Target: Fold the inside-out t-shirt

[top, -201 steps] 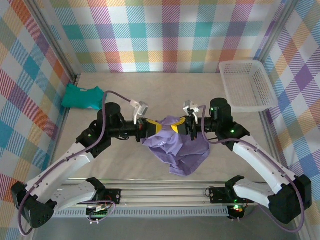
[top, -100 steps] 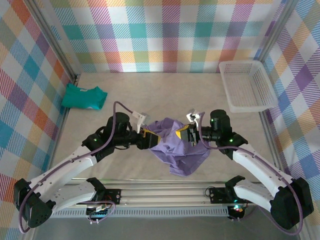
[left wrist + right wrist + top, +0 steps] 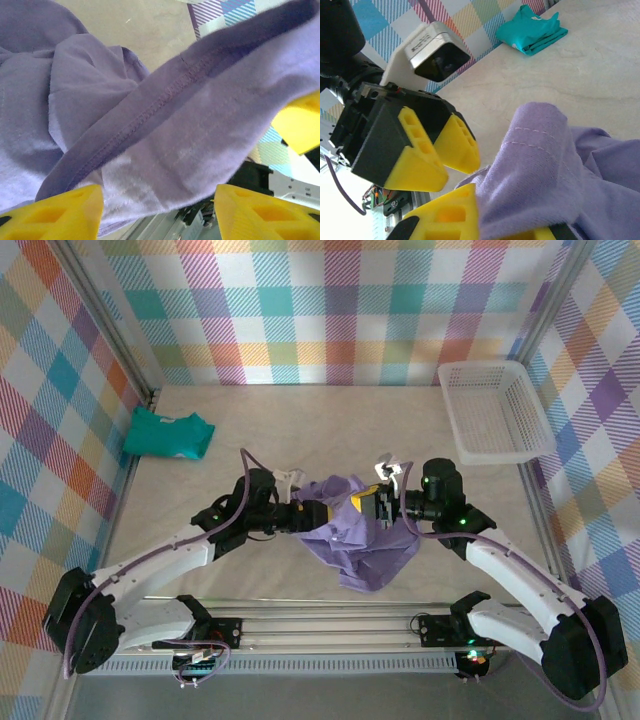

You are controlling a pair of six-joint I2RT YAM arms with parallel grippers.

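Plaid-walled cell, pale table (image 3: 300, 420). Top view: purple t-shirt (image 3: 362, 545) bunched mid-table, its upper edge lifted between left gripper (image 3: 320, 514) and right gripper (image 3: 370, 503), probably to spread it for folding. Left wrist: hem (image 3: 165, 100) lies across parted jaws, unpinched; looks like a regrip. Right wrist: jaws clamped tight on a shirt fold, keeping it raised.

Scene lit brightly and evenly from above; soft shadows cast beneath t-shirt (image 3: 355, 540); wrist close-ups mostly sharp, corners blown out.
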